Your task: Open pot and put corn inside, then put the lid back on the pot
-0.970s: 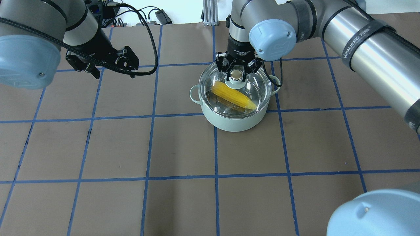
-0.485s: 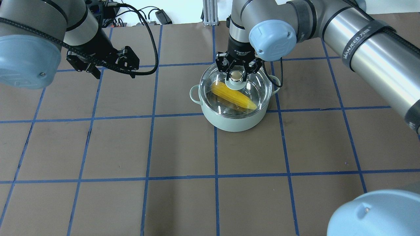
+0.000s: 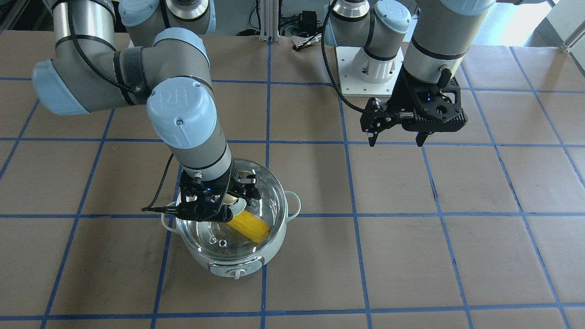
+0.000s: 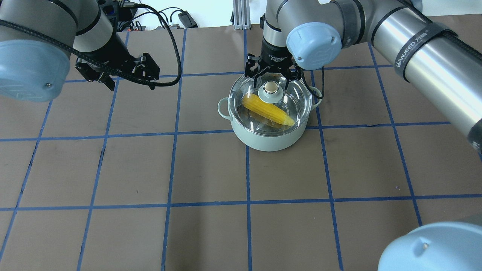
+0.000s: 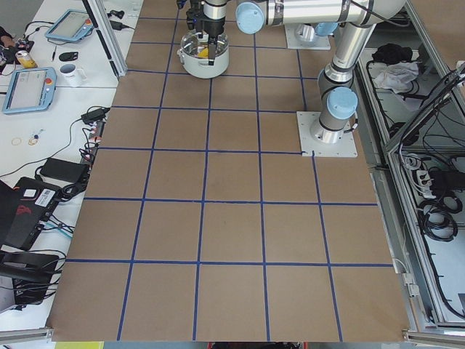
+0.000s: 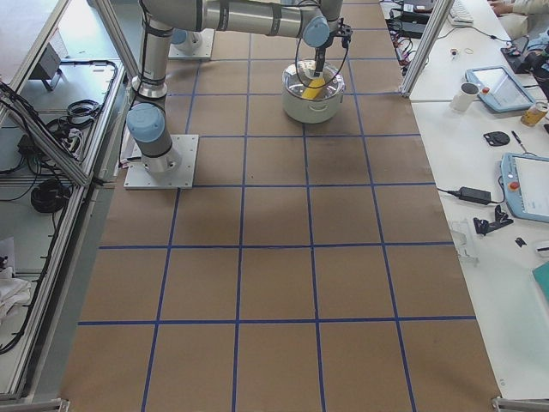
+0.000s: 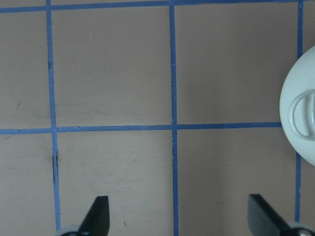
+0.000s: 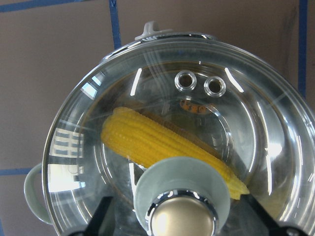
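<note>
Both grippers show fingers apart. Right gripper (image 4: 271,81) straddles the knob (image 8: 182,219) unclamped, glass lid (image 8: 147,93) seated over corn (image 8: 147,140) in the pot (image 4: 263,141), so the task looks done. Left gripper (image 7: 177,197) is parked clear.

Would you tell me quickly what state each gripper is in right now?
Left gripper: open, holding nothing.
Right gripper: open, fingers either side of the knob of the lid, not gripping it.

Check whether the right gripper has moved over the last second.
Yes. The right gripper has opened and risen slightly, its fingers still either side of the knob, which stayed put.
</note>
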You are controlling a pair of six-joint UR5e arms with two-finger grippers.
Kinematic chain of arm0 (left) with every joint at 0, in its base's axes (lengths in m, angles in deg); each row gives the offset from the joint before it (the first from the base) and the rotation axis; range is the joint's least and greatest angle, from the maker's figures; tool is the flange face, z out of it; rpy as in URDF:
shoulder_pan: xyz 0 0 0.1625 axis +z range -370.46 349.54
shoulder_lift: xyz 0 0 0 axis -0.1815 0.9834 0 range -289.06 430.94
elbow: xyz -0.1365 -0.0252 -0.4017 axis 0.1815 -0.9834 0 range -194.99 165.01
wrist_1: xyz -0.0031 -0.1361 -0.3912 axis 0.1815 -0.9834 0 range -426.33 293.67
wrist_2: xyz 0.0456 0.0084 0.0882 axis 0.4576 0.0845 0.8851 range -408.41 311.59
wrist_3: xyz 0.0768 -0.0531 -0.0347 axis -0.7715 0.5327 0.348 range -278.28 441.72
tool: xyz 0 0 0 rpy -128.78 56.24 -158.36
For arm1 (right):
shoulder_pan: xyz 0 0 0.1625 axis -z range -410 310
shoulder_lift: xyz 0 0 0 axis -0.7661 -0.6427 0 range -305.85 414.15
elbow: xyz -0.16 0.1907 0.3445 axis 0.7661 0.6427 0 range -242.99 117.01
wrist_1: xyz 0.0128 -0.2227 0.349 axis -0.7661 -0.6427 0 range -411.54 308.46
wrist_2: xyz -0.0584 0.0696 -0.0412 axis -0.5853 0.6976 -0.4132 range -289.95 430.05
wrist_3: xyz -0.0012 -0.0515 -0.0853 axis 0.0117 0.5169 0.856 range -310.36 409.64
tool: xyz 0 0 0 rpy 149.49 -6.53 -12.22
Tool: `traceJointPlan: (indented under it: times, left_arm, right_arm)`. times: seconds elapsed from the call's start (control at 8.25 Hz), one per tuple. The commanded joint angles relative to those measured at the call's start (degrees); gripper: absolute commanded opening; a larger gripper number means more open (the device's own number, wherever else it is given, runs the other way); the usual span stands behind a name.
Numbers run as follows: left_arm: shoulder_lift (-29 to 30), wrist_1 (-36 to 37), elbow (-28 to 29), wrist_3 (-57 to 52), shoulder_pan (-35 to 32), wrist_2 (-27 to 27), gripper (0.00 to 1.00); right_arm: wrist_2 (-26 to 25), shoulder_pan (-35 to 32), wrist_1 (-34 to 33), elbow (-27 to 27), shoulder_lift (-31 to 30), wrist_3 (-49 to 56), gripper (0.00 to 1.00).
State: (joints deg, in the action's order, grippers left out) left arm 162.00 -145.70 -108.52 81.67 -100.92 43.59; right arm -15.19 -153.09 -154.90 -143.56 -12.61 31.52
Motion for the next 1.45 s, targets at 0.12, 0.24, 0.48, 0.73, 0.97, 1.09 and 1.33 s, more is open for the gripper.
traceJointPlan:
  times: [0.12,0.24,0.48,0.73,0.97,1.09,1.33]
  left_arm:
    - [0.1,0.0,0.0,0.0,0.0,-0.2,1.00]
    - [0.4,0.1,0.0,-0.1,0.0,-0.3,1.00]
    - [0.7,0.1,0.0,0.1,0.0,-0.2,1.00]
    - [0.6,0.1,0.0,-0.2,0.0,-0.4,1.00]
    - [-0.2,-0.7,0.1,0.1,0.0,-0.2,1.00]
    - [-1.1,-1.4,0.4,0.1,-0.1,-0.2,1.00]
    - [-2.2,-2.8,0.5,0.1,-0.1,-0.2,1.00]
  right_arm:
    - [-0.7,3.0,1.9,1.1,-6.7,7.7,1.00]
    - [0.0,6.9,5.4,1.0,-9.4,12.1,1.00]
    - [-0.9,12.4,12.5,0.2,-16.3,21.5,1.00]
    - [-4.3,13.7,16.2,0.0,-22.8,24.0,1.00]
    - [-4.1,13.9,15.5,0.1,-24.1,26.6,1.00]
    - [-4.2,13.9,15.6,0.0,-24.2,26.9,1.00]
    - [-3.5,14.1,15.7,-0.3,-24.1,26.9,1.00]
